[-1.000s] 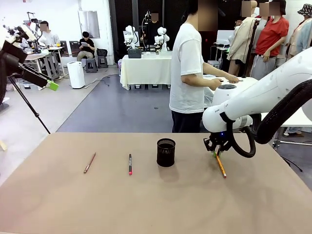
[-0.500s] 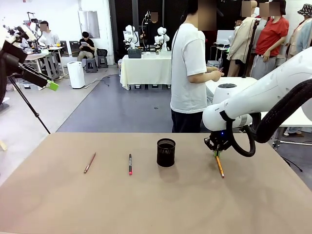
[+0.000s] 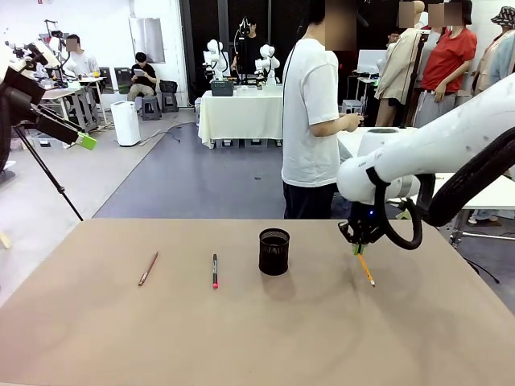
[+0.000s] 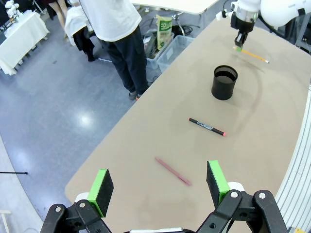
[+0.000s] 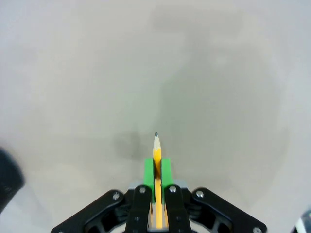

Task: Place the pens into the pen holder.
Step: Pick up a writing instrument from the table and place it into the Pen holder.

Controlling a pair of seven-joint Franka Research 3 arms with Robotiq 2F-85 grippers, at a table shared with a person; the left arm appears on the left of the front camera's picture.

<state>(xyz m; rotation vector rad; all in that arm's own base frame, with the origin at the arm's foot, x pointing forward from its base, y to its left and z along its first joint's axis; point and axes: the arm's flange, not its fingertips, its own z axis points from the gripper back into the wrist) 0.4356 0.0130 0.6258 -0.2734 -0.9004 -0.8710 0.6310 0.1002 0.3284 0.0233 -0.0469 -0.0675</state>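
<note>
Our right claw [image 3: 357,248] pinched the yellow pencil [image 3: 366,272] by one end, to the right of the pen holder [image 3: 273,252] on the counter [image 3: 241,338]. Our left claw [image 4: 159,184] hung spread. We feared the slanting pencil could slip and miss it.

To the right of the pen holder [image 3: 273,252], the right gripper [image 3: 356,248] went up a little with the yellow pencil [image 3: 365,271] pinched in it. The pencil's low tip came up off the table [image 3: 241,338] and swung a bit farther from the pen holder. The right arm [image 3: 418,153] rose too. Behind the table, the person [image 3: 310,121] pulled a stretched-out hand back in.
</note>
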